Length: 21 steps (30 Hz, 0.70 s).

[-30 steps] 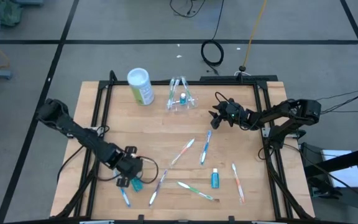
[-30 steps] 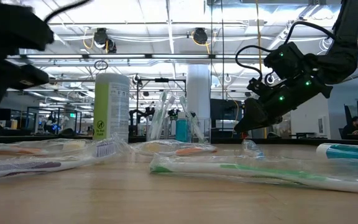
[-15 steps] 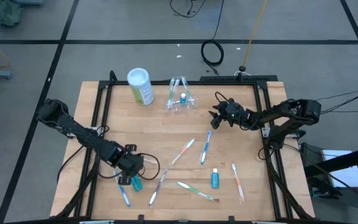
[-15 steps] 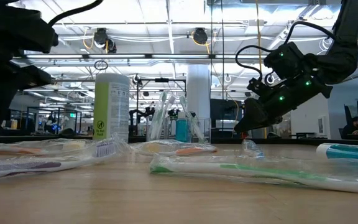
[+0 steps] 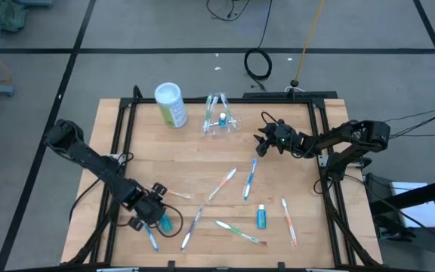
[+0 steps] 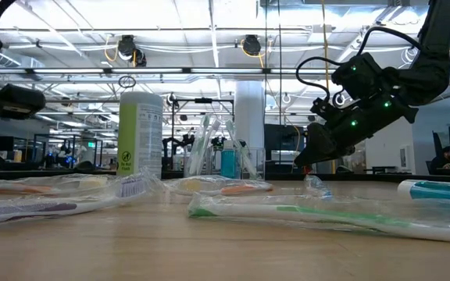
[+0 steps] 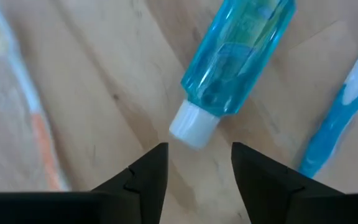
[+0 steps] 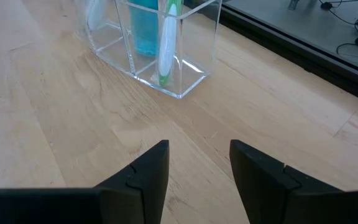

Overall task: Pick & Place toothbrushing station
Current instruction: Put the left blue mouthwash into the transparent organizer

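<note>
The toothbrushing station (image 5: 220,121) is a clear plastic holder standing at the table's far middle, with a small blue bottle and several toothbrushes upright in it (image 8: 157,43). My right gripper (image 5: 261,141) hovers open to the right of it, pointing at it, with nothing between its fingers (image 8: 197,165). Near the table's near left corner my left gripper (image 5: 151,217) points down, open. A clear blue bottle lies flat on the wood just past its fingertips. The bottle's white cap (image 7: 193,125) faces the gap between the fingers and is not between them.
A green canister with a white lid (image 5: 170,103) stands far left of the holder. Several wrapped toothbrushes (image 5: 249,180) and a second blue bottle (image 5: 261,217) lie scattered over the near half. A blue toothbrush (image 7: 337,118) lies beside the bottle.
My left gripper has moved toward the table's near left corner and sunk a little, rolling about its own axis, so a toothbrush behind it now shows. The blue bottle has stayed where it lay.
</note>
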Each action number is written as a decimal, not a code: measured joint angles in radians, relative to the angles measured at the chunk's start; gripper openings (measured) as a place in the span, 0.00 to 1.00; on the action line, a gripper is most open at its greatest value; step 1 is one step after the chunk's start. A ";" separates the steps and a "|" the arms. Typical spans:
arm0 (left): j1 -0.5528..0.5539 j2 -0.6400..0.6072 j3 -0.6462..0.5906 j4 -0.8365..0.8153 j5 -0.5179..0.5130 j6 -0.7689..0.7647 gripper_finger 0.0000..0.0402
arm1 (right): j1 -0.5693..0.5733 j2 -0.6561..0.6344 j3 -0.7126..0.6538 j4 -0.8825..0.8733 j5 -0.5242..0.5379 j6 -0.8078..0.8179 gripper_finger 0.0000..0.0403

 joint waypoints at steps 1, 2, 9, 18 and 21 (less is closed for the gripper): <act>-0.004 0.000 -0.010 0.027 0.001 0.010 0.43 | 0.000 0.000 0.000 0.000 0.000 0.000 0.40; -0.010 0.000 -0.018 0.050 0.001 0.020 0.42 | 0.000 0.000 0.000 0.000 0.000 0.000 0.40; -0.018 0.000 -0.029 0.078 -0.098 0.073 0.36 | 0.000 0.000 0.000 0.000 0.000 0.000 0.40; -0.015 0.000 -0.029 0.161 -0.038 0.168 0.35 | 0.000 0.000 0.000 0.000 0.000 0.000 0.40; -0.008 0.000 -0.029 0.160 -0.039 0.198 0.35 | 0.000 0.000 0.000 0.000 0.000 0.000 0.40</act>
